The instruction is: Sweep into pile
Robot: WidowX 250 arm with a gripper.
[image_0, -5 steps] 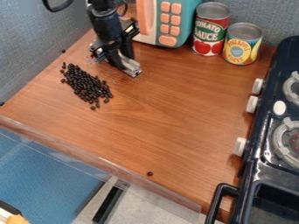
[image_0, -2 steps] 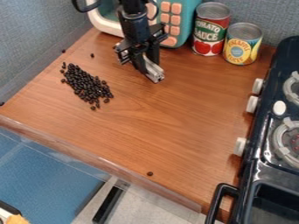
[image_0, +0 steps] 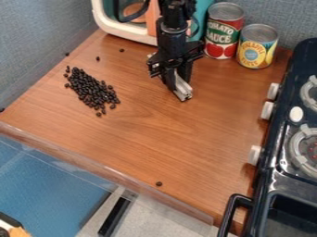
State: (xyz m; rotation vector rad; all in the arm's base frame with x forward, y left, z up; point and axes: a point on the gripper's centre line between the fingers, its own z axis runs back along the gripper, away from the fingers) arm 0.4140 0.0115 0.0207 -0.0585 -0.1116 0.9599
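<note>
The black gripper (image_0: pixel 180 89) hangs over the upper middle of the wooden counter, to the right of the bean pile, with a pale metallic piece at its lower end. Dark beans (image_0: pixel 91 90) lie in an elongated pile at the left, some loose around its edges. Stray beans rest apart from it: one bean (image_0: pixel 98 59) above the pile, another bean (image_0: pixel 122 50) farther up and right, one bean (image_0: pixel 67 54) by the left edge, and a lone bean (image_0: pixel 159 183) near the front edge.
A tomato sauce can (image_0: pixel 224 30) and a pineapple can (image_0: pixel 257 46) stand at the back right. Behind the arm is a toy microwave (image_0: pixel 121 28). The black toy stove (image_0: pixel 272 166) lines the right side; a clear strip (image_0: pixel 105 172) runs along the front edge of the counter (image_0: pixel 180 143).
The gripper has moved right and slightly toward the front, away from the pile. Two stray beans above the pile have come into sight. The pile looks the same.
</note>
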